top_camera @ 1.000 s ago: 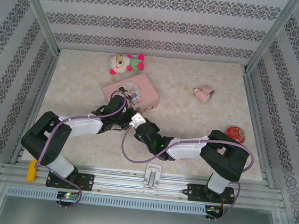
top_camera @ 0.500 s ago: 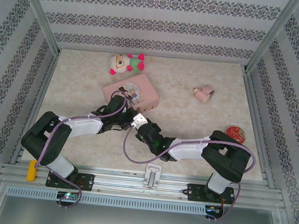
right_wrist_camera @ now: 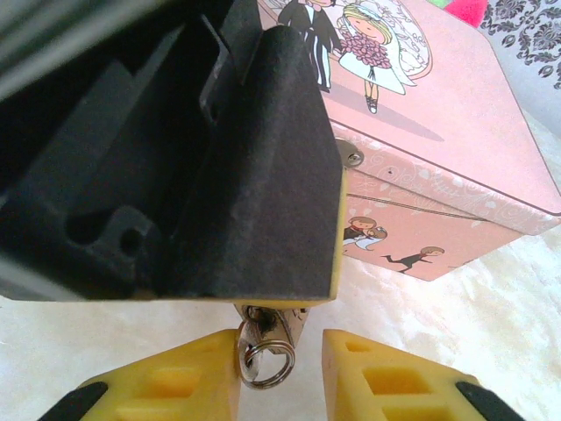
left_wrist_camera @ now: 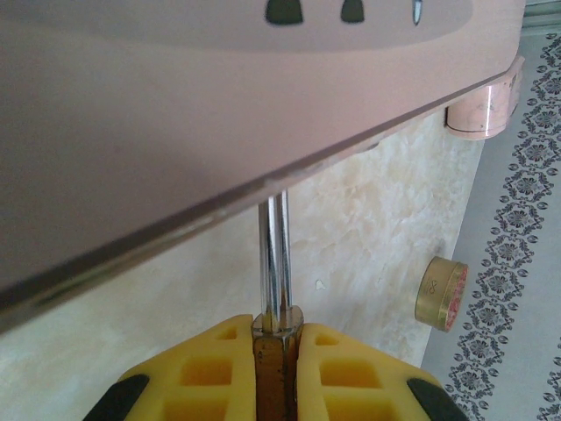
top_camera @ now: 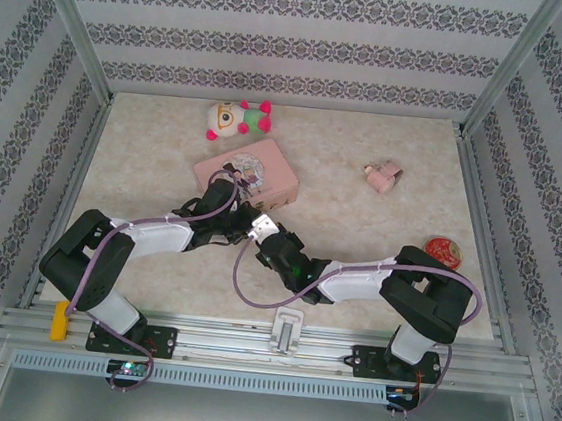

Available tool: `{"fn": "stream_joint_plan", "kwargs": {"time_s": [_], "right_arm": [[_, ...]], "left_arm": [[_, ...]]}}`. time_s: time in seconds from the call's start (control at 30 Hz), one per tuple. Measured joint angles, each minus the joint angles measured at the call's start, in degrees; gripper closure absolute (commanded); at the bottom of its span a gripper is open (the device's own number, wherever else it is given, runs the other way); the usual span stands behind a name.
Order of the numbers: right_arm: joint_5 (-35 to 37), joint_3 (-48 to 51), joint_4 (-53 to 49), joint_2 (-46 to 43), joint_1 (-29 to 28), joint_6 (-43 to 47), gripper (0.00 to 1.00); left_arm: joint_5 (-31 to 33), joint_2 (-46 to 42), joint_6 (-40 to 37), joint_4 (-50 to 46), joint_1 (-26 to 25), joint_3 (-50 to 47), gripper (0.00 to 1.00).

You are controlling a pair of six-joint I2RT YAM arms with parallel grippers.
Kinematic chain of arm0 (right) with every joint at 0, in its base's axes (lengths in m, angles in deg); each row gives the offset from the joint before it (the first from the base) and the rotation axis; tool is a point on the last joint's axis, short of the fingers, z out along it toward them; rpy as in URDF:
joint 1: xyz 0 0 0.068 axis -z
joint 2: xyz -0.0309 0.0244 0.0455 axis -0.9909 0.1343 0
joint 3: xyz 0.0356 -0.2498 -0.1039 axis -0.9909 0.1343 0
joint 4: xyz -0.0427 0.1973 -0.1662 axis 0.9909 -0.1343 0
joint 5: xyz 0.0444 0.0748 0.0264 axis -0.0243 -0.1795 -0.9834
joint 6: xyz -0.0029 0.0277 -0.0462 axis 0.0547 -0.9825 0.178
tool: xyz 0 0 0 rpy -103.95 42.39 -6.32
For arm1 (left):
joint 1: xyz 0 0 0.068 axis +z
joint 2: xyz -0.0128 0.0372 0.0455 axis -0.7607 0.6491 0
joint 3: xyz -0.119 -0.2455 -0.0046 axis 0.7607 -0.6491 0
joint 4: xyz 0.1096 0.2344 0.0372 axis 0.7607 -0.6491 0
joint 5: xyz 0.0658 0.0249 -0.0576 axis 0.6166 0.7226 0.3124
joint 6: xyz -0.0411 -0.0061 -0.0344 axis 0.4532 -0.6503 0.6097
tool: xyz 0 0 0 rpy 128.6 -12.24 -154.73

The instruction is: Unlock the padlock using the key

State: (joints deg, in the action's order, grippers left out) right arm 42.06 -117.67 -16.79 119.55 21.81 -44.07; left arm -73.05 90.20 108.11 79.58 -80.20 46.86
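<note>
Presently, markings first. The pink tin box carries a cartoon bride and groom on its lid and small running figures on its side wall. The mark on the gold face of the round tin is too small to read.

Left wrist view: the left gripper is clamped tight on the padlock, with yellow pads against both sides of the brass body. The silver shackle runs straight up and passes out of sight behind the box's edge. Whether it hooks anything there, I cannot tell.

Right wrist view: the right gripper is narrowly parted and grips nothing. A key ring hangs between its fingertips, touching one pad and clear of the other. The ring hangs from a small metal piece under the left gripper's black finger; key head or lock bottom, I cannot tell. That finger blocks the padlock body in this view.

Top view: both arms meet at the near side of the box, around the middle of the table. A plush toy lies behind the box. A small pink object lies to its right, well apart. The round tin sits by the right wall.
</note>
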Motion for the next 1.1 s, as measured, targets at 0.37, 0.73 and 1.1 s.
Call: {"fn": "stream_joint_plan", "kwargs": {"time_s": [0.37,0.73,1.1], "right_arm": [[-1.1,-0.6,0.8,1.0,0.0,-0.7,0.96],[-10.7,-1.0,0.2,0.4,3.8,-6.6,1.0],[-29.0,0.0,-1.0,-2.3,11.3,-18.9,1.0]], "left_arm": [[0.6,0.2,0.0,-0.2,0.0,0.5,1.0],[2.3,0.5,0.0,0.0,0.3,0.5,1.0],[2.2,0.6,0.1,0.6,0.4,0.5,1.0]]}}
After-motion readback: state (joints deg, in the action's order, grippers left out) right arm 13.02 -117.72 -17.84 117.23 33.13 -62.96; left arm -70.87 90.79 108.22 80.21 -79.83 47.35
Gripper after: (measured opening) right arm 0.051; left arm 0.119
